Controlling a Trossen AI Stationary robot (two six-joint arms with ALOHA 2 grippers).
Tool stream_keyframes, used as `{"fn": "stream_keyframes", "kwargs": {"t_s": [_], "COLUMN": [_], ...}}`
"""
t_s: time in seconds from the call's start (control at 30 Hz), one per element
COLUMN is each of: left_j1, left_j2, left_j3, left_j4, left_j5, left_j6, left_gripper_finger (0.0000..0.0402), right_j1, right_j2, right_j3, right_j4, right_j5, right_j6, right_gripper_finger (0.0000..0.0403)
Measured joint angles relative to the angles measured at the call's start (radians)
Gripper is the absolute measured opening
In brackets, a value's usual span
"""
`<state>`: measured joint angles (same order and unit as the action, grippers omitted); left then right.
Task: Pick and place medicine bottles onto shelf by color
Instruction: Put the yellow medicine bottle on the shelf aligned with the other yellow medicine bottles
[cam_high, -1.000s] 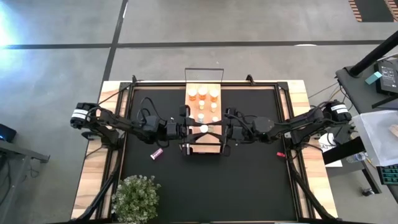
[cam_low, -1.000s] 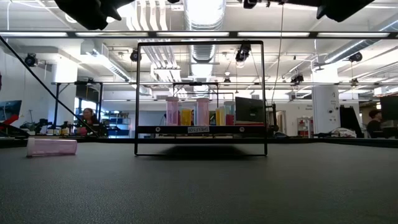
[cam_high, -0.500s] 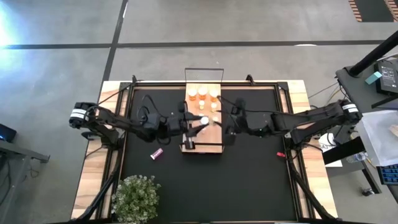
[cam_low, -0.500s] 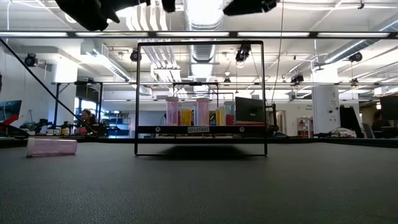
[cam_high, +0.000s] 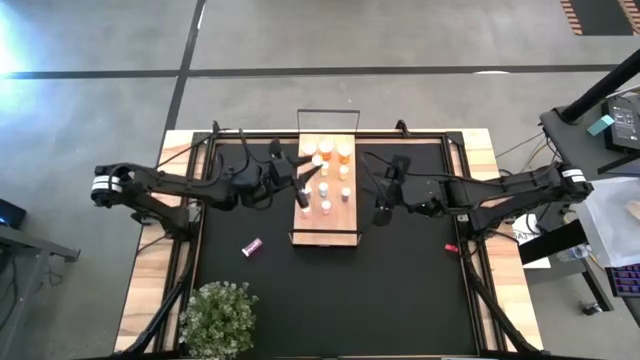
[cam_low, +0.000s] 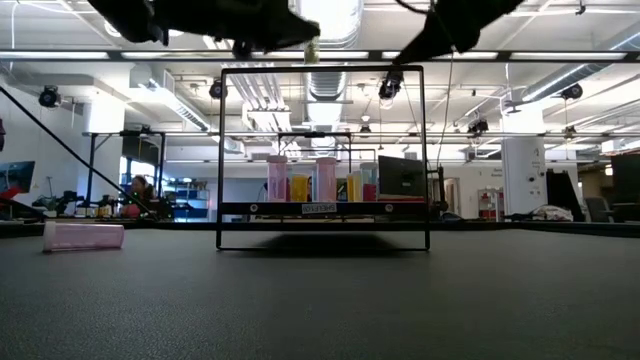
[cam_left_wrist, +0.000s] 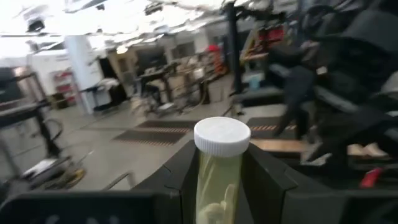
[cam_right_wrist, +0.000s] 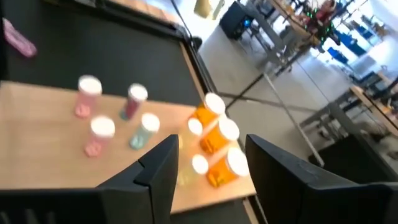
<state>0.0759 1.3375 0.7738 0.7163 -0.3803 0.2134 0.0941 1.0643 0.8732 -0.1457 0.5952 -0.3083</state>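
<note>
The light-wood shelf (cam_high: 325, 225) with its black wire frame (cam_low: 323, 150) stands at the middle of the black mat. Amber bottles (cam_high: 326, 148) stand at its far end, with slim pink and pale ones (cam_high: 326, 207) behind them toward the near end. One pink bottle (cam_high: 252, 246) lies on its side on the mat, also in the low view (cam_low: 83, 236). My left gripper (cam_high: 306, 172) is over the shelf's left side, shut on a pale white-capped bottle (cam_left_wrist: 222, 168). My right gripper (cam_high: 384, 212) is open and empty, right of the shelf. My left gripper pinches the pale bottle's body (cam_left_wrist: 219, 183) just below its white cap (cam_left_wrist: 222, 135) between its two fingers (cam_left_wrist: 180, 180). The fingers come roughly level from the table's left side. The bottle is lifted clear above the shelf, and its lower part is hidden between the fingers.
A small red bit (cam_high: 451, 247) lies on the mat at the right. A potted plant (cam_high: 218, 318) stands at the near left corner. The wire frame rises at the shelf's far end (cam_high: 328, 120). Bare mat lies near and right of the shelf.
My left gripper has carried the pale bottle from the shelf's near end toward the far edge, along the shelf's left side. My right gripper has drawn back from the shelf toward the table's right edge.
</note>
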Motion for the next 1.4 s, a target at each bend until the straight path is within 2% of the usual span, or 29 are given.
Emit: {"fn": "stream_keyframes", "kwargs": {"t_s": [0.17,0.33,0.67,1.07,1.23,1.4], "left_j1": [0.08,0.142,0.171,0.238,0.24,0.24], "left_j2": [-0.028,-0.03,0.062,0.386,0.479,0.519], "left_j3": [-0.054,-0.164,-0.383,-0.384,-0.367,-0.345], "left_j4": [-0.005,0.038,0.387,0.719,0.759,0.762], "left_j5": [-0.012,-0.011,-0.006,-0.02,-0.014,-0.013], "left_j6": [-0.041,-0.104,-0.155,-0.212,-0.237,-0.26], "left_gripper_finger": [0.0088,0.0088,0.0088,0.0088,0.0088,0.0088], "right_j1": [-0.029,-0.037,-0.037,-0.037,-0.037,-0.037], "right_j2": [-0.023,-0.038,-0.022,0.014,0.018,0.018], "right_j3": [-0.059,-0.087,-0.091,-0.091,-0.091,-0.091], "right_j4": [-0.001,0.003,0.009,0.024,0.024,0.024], "right_j5": [0.002,0.004,0.002,-0.001,-0.001,-0.001], "right_j6": [0.027,0.037,0.04,0.048,0.047,0.047], "right_gripper_finger": [0.0173,0.0173,0.0169,0.0166,0.0166,0.0166]}}
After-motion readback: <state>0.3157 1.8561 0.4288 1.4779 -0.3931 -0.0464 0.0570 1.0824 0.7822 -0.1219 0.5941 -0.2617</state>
